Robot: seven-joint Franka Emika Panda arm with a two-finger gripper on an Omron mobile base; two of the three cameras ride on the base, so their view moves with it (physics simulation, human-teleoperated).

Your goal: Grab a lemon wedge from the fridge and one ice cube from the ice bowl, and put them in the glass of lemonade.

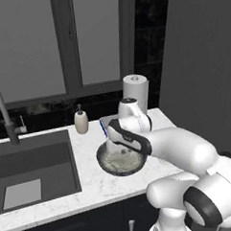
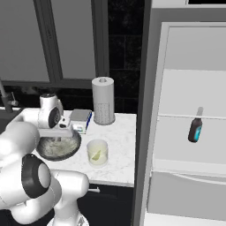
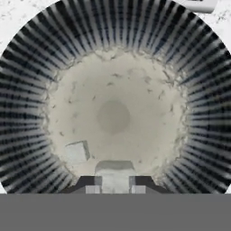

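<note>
The tall dark grey fridge [image 2: 185, 119] stands open well off to the far side from the jaws, its white shelves carrying a small dark bottle [image 2: 195, 126]. Nearer, the white marbled table [image 2: 121, 150] runs past a dark sink [image 1: 34, 169] beneath a grey window. On it, directly below the jaws, sits the wide shallow ice bowl [image 3: 113, 113], dark and ribbed outside, pale and speckled inside. The short clear glass of lemonade [image 2: 97, 152] stands just beside the bowl, and a yellow-green lemon wedge [image 2: 98, 154] appears to be in it already.

The jaws [image 3: 115, 186] hang low inside the bowl, nearly closed, with a pale ice cube [image 3: 115, 173] between their tips; I judge they have gripped it. A second ice cube [image 3: 76, 152] lies on the bowl floor just beside them.

To do this step well, I would lift straight up, clear the rim, and carry slowly, since ice is slippery.

A white paper-towel roll [image 2: 103, 100] and a beige soap bottle [image 1: 81, 121] stand beyond the bowl.
</note>
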